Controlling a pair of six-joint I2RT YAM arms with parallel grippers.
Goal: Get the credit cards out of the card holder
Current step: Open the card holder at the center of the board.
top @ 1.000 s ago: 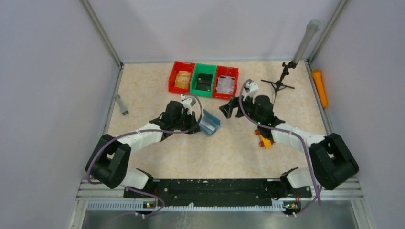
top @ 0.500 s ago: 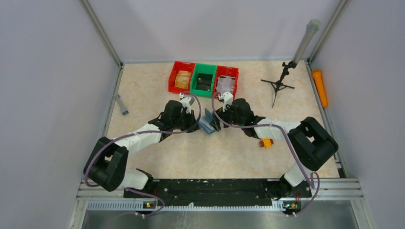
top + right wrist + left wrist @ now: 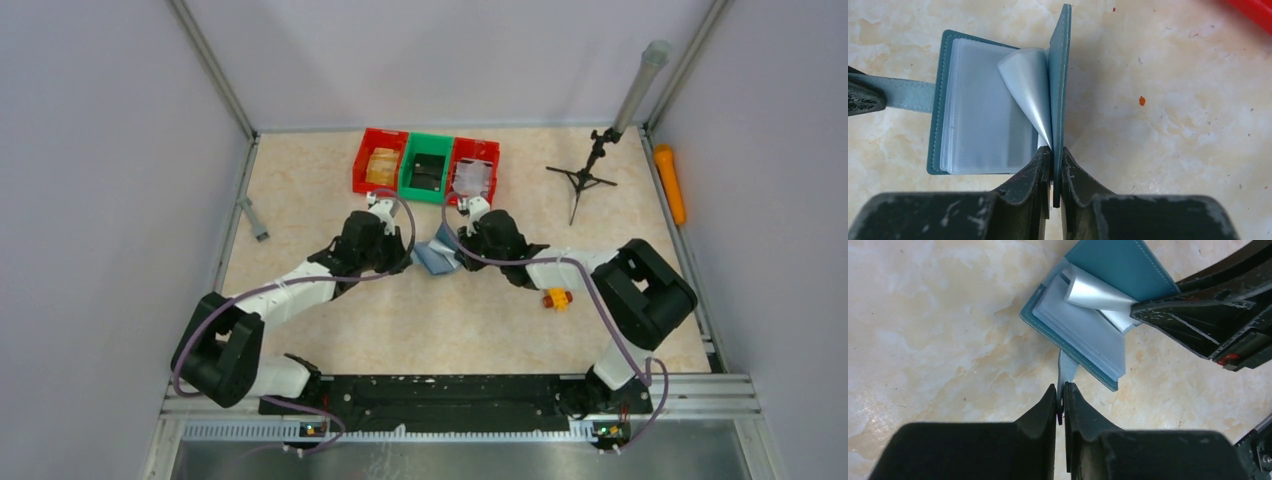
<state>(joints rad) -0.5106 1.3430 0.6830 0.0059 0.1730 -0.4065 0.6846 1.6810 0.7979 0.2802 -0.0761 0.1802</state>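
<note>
The teal card holder (image 3: pixel 437 258) lies open on the table between my two grippers. Its lower half rests flat, with a stack of pale clear sleeves (image 3: pixel 978 125) showing. My left gripper (image 3: pixel 1060 390) is shut on the holder's thin strap tab (image 3: pixel 1066 371). My right gripper (image 3: pixel 1053 152) is shut on the edge of the raised teal cover (image 3: pixel 1062 75), which stands upright; one clear sleeve (image 3: pixel 1028 85) curls up against it. The credit cards are hidden: none show in the sleeves.
Two red bins (image 3: pixel 380 160) (image 3: pixel 474 170) flank a green bin (image 3: pixel 427 170) at the back; something dark lies in the green one. A yellow-orange toy block (image 3: pixel 556 298) sits under the right arm. A small tripod (image 3: pixel 580 180) and an orange cylinder (image 3: pixel 670 185) stand at the right.
The right arm came down to the card holder, and its jaws went from open to shut on the cover. The holder now lies opened out. The left gripper kept its hold.
</note>
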